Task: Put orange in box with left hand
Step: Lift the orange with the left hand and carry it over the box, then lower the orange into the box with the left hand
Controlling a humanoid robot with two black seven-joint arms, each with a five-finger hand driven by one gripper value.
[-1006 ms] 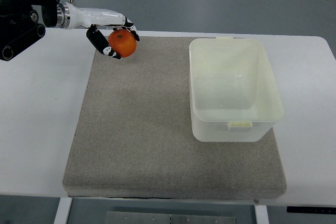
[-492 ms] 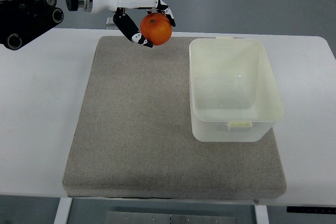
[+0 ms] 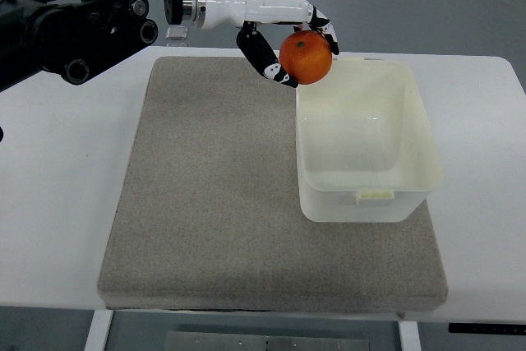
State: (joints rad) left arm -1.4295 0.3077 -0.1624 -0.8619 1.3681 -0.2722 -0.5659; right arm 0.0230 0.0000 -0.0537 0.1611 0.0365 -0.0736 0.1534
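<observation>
**Orange at the rim: one early release and it rolls**

My left hand hangs over the far-left corner of the box, my arm reaching in from the left across the far edge of the grey mat. The risk, as I judge it, lies right below my fingers: the orange sits above the box's rim, not clearly over its open middle. If I let go here, the fruit could strike the rim and bounce back onto the mat on my arm's side, or roll off toward the white table. A low pass could also clip the wall and shove the light box along the mat.

My fingers curl over the top of the orange and my thumb presses its left flank, so the hand is closed around it. Nothing else touches it. To my right and toward the near side, the box stands empty. My right hand does not show.
</observation>
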